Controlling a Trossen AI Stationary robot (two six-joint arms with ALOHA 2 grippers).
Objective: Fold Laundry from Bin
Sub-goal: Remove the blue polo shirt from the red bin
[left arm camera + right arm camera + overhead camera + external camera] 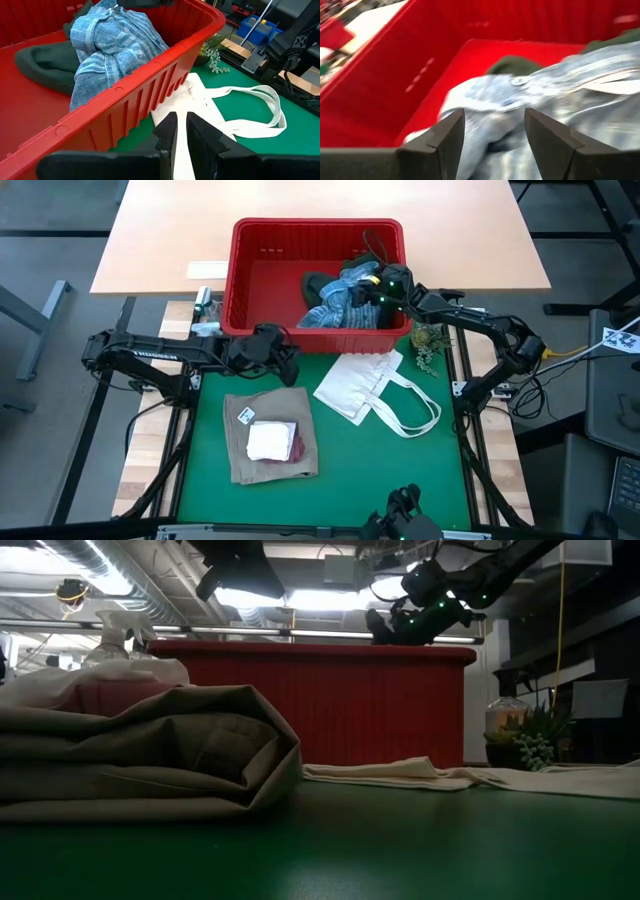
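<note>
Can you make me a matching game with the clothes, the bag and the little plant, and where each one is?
Things:
1. blue-white striped shirt
2. tan garment
3. small white cloth
4. white tote bag

Places:
A. flat on the green mat, beside a small plant
B. inside the red bin
C. folded on the mat, under two smaller cloths
D. on top of the folded pile

Pairs: 1-B, 2-C, 3-D, 4-A

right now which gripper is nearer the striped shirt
Right. The right gripper hangs open just above the striped shirt inside the bin. The left gripper sits outside the bin's near wall, over the green mat, nearly shut.
</note>
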